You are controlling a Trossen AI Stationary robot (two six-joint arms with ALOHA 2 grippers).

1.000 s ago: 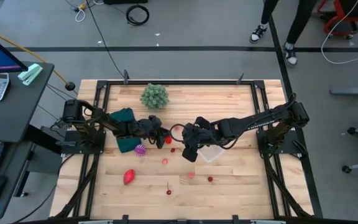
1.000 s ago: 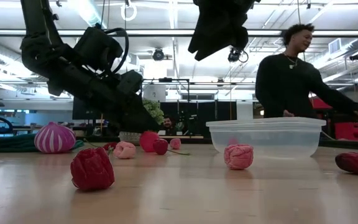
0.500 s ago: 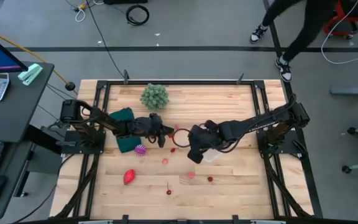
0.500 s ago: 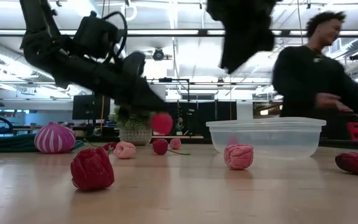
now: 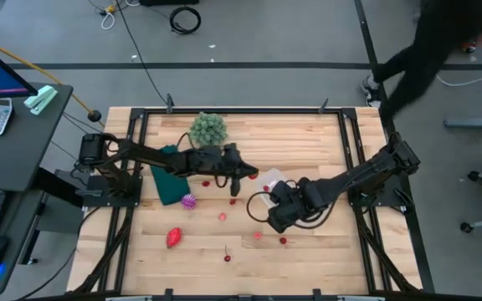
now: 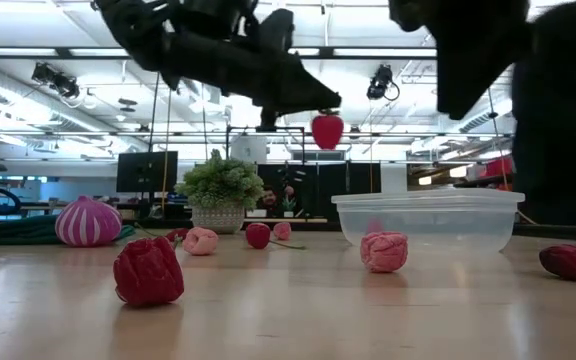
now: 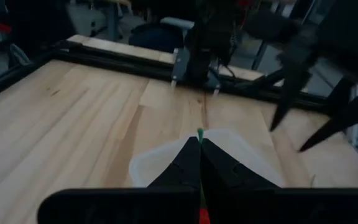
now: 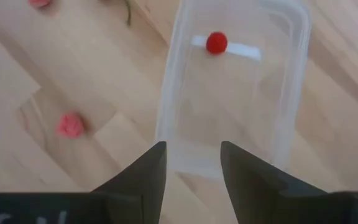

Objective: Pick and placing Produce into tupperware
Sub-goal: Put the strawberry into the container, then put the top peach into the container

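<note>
My left gripper [image 6: 325, 108] is shut on a red toy strawberry [image 6: 327, 130], high over the table just beside the clear tupperware [image 6: 428, 222]. In the high view it [image 5: 247, 173] reaches from the left toward the tub [image 5: 268, 178]. My right gripper [image 8: 191, 165] is open and hangs above one end of the tub [image 8: 229, 93] without touching it; it sits near the table's middle [image 5: 274, 215]. One small red berry [image 8: 216, 42] lies in the tub. Loose produce rests on the wood: a pink berry [image 6: 384, 251], a red piece [image 6: 149, 271] and the striped ball [image 6: 88, 221]. My left gripper pinches the strawberry between its two shut fingertips [image 7: 191, 163]; a bit of green [image 7: 199, 132] shows in the seam between them. The fingers slant down toward the table's right. The red body [image 6: 327, 132] hangs below the tips, lifted clear of the table.
A spiky green plant [image 5: 207, 130] and a dark green cloth [image 5: 167, 174] sit at the far left. Berries are scattered toward the near edge [image 5: 256, 236], with a red piece [image 5: 174, 237] near left. A person [image 6: 568, 120] moves beyond the table's right side.
My left gripper has taken the strawberry off the table beside the cloth, risen, and carried it toward the table's right, up to the tub. My right gripper has drifted right and toward the near edge. The person has walked rightward behind the table.
</note>
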